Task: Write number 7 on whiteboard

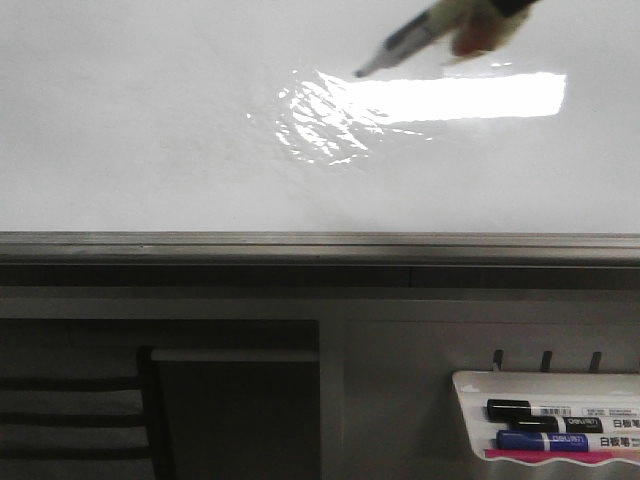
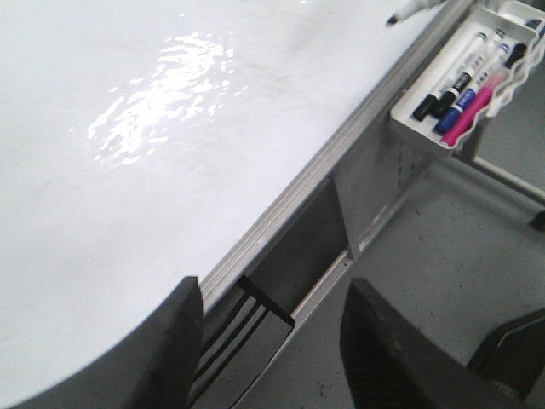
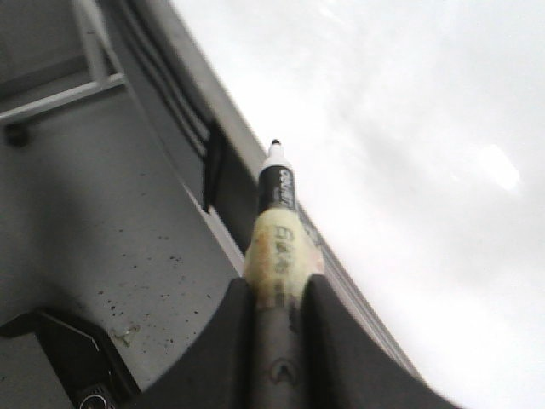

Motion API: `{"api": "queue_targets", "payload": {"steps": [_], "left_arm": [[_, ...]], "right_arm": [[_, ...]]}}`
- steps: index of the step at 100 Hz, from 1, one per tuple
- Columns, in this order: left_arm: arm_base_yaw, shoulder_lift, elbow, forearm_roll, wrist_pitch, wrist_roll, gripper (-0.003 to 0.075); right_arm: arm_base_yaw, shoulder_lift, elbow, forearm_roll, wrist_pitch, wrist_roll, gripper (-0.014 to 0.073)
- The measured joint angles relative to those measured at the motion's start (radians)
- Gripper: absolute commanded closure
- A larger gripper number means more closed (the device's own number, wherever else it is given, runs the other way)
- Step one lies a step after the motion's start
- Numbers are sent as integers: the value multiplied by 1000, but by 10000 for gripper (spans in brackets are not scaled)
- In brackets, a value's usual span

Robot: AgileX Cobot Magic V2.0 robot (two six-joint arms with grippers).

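Observation:
The whiteboard (image 1: pixel 150 130) is a large glossy white board with a grey edge rail (image 1: pixel 320 243) and a bright glare. No number 7 shows on it. My right gripper (image 3: pixel 279 285) is shut on a black marker (image 3: pixel 278 213) wrapped in yellowish tape. In the front view the marker (image 1: pixel 400 45) comes in from the top right, its tip over the board near the glare; I cannot tell whether it touches. My left gripper (image 2: pixel 271 319) is open and empty, over the board's edge rail (image 2: pixel 341 153). The board also shows in the left wrist view (image 2: pixel 128 128) and in the right wrist view (image 3: pixel 409 128).
A small white marker tray (image 1: pixel 545 385) hangs below the board at the right, holding two black markers (image 1: pixel 545 410), a blue marker (image 1: pixel 560 440) and a pink item. It also shows in the left wrist view (image 2: pixel 426 136). Grey floor (image 3: pixel 85 213) lies below the board.

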Motion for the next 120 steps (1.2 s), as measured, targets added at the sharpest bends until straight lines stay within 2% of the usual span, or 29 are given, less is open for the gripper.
{"api": "queue_targets", "payload": {"steps": [9, 14, 26, 36, 44, 54, 84, 104, 120], "left_arm": [[64, -75, 89, -53, -52, 0, 373], [89, -109, 133, -80, -84, -1, 373], [117, -164, 208, -108, -169, -3, 373], [119, -169, 233, -114, -208, -5, 373], [119, -167, 237, -118, -225, -7, 373], [119, -155, 237, -118, -238, -7, 373], [119, -122, 237, -125, -240, -7, 373], [119, -122, 237, -125, -240, -7, 373], [119, -122, 237, -126, -240, -7, 373]], "right_arm": [[-36, -65, 99, -37, -61, 112, 638], [-48, -98, 166, -37, -144, 150, 638], [-52, -145, 305, -28, -323, 176, 638], [-47, -136, 340, -10, -381, 188, 638], [-61, -90, 279, 38, -353, 215, 638], [-86, 4, 156, 57, -239, 235, 638], [-68, 200, 42, 75, -289, 241, 638], [-68, 256, -14, 98, -332, 241, 638], [-131, 257, -14, 111, -301, 241, 638]]}}
